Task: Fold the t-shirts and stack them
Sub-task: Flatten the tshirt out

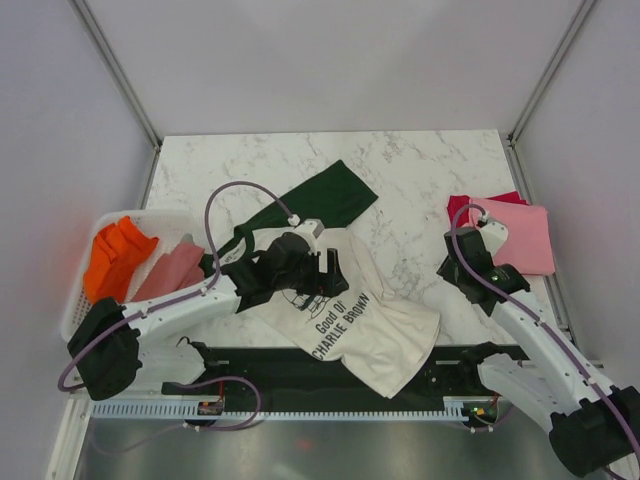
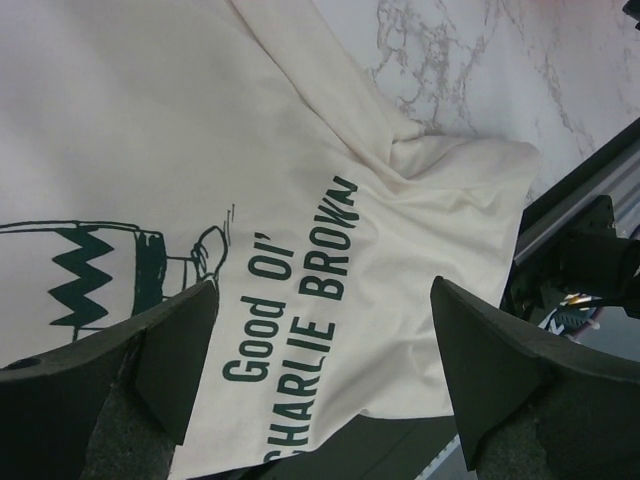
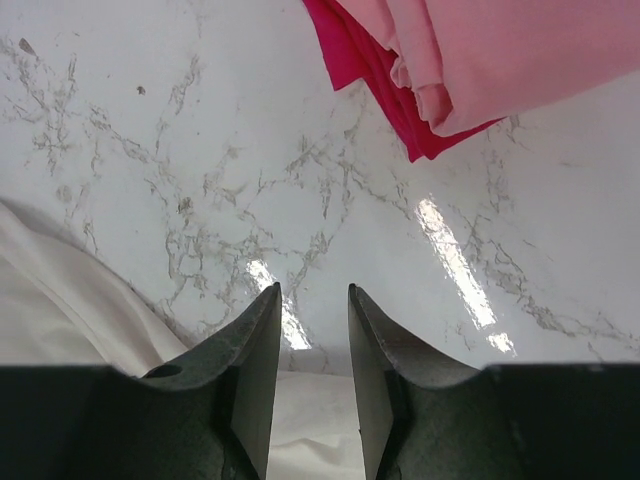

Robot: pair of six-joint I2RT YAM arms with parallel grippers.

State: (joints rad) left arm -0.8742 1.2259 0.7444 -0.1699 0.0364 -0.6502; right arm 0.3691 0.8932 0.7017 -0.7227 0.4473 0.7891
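A large cream cotton t-shirt with dark green sleeves and a dark cartoon print lies spread and rumpled at the middle of the near edge of the white marble table, its hem corner hanging over that edge. One green sleeve stretches toward the middle of the table. In the left wrist view the cream t-shirt shows the words "Good Ol' Charlie Brown". The left gripper is over the printed chest, its two dark fingers spread wide apart with cloth showing between them; whether they touch the cloth cannot be told.

Near the right edge a folded plain pink t-shirt rests on top of a folded crimson t-shirt, whose edge sticks out on the side toward the table's middle. The right gripper is just beside this stack; in its wrist view the right gripper has its fingers drawn close with a narrow slit of bare marble between them, holding nothing.

At the left edge a white plastic slatted basket holds a crumpled orange t-shirt and a dusty-rose t-shirt, side by side
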